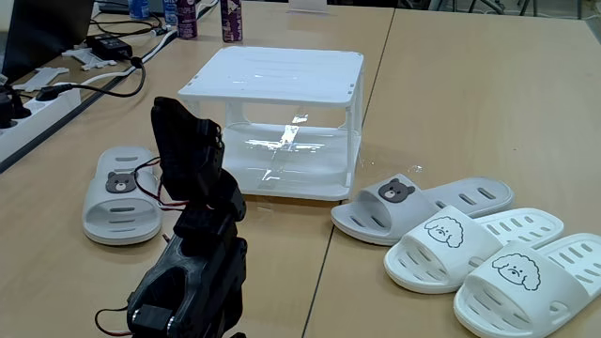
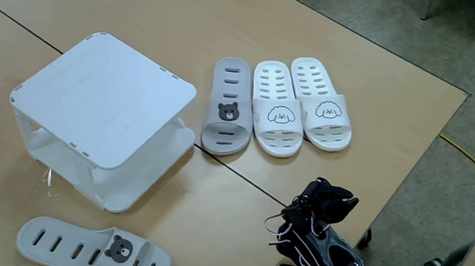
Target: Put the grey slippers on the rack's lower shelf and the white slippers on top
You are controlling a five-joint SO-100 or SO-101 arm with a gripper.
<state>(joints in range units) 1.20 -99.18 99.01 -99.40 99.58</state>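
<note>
Fixed views, both, near to far. Nearest the camera in a fixed view: black arm, folded up on itself, end effector point(image 1: 180, 127) tucked at the top of the fold. Against the dark body I cannot tell whether the jaws are wide or narrow; nothing hangs from them. Looks like a rest pose, clear of everything on the desk point(image 1: 470, 113).

Just left of the arm in that view: one of the grey slippers point(image 1: 120, 193), bear face up, flat on the desk, apart from its mate. Right of the arm: the other grey slipper point(image 1: 394, 205), then the white slippers point(image 1: 526, 258) side by side, puppy faces up. From another fixed view these three sit in a neat row, touching or nearly so, grey one point(image 2: 228, 106) closest to the rack, white pair point(image 2: 301, 104) beyond. My guess: laid out by hand as a start line.

Behind the arm: rack point(image 1: 272, 122), both boards bare. Lower shelf point(image 1: 291, 160) glossy, catching ceiling glare; top point(image 1: 272, 73) smooth, nothing on it.

Farthest: cables, power strip, bottles along the desk edge.

Judgement: no slipper placed yet; task at its start.
</note>
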